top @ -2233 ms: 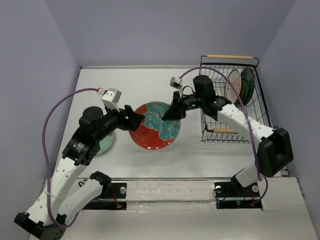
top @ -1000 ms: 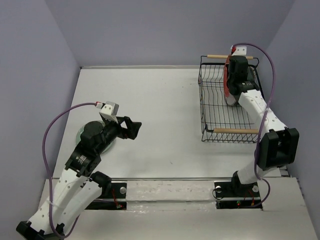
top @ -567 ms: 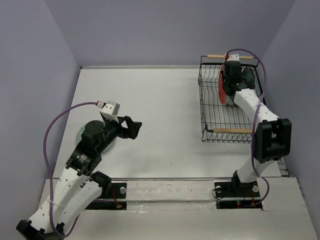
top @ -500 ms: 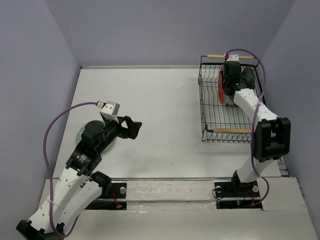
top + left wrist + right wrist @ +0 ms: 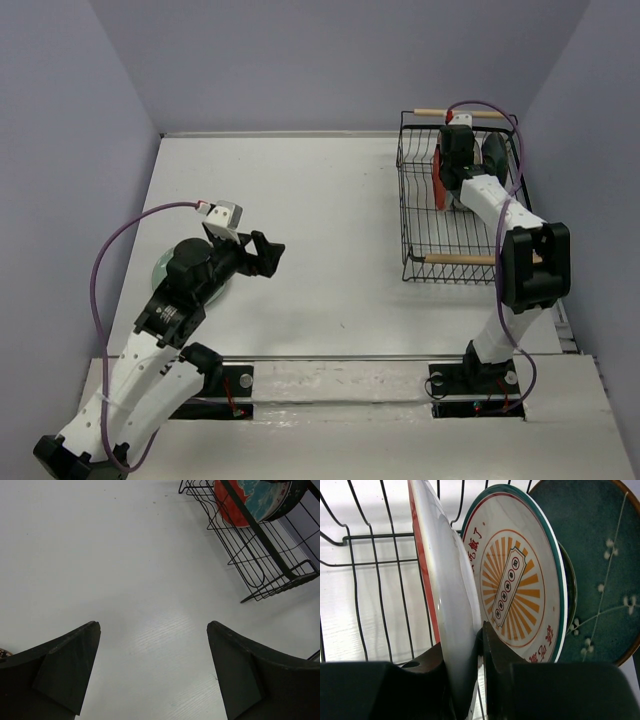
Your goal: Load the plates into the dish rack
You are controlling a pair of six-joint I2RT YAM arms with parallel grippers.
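The dish rack [image 5: 430, 225] stands at the far right of the table. My right gripper [image 5: 447, 180] is inside it, shut on the rim of the large red plate [image 5: 438, 178], which stands on edge between the wires. In the right wrist view the fingers [image 5: 492, 650] pinch this plate [image 5: 447, 580]; behind it stand the white plate with the orange centre [image 5: 520, 580] and the dark teal plate [image 5: 600, 565]. My left gripper [image 5: 268, 255] is open and empty over bare table. The pale mint plate [image 5: 158, 268] lies mostly hidden under the left arm.
The rack's wooden handles [image 5: 458, 260] lie at its near and far ends. The left wrist view shows the rack [image 5: 260, 545] with the red plate [image 5: 235, 502] at its upper right. Purple walls close in the table on three sides.
The right arm carried the red plate from the table's middle into the rack and stood it on edge beside the white plate. The left gripper drew back from it and stays open.
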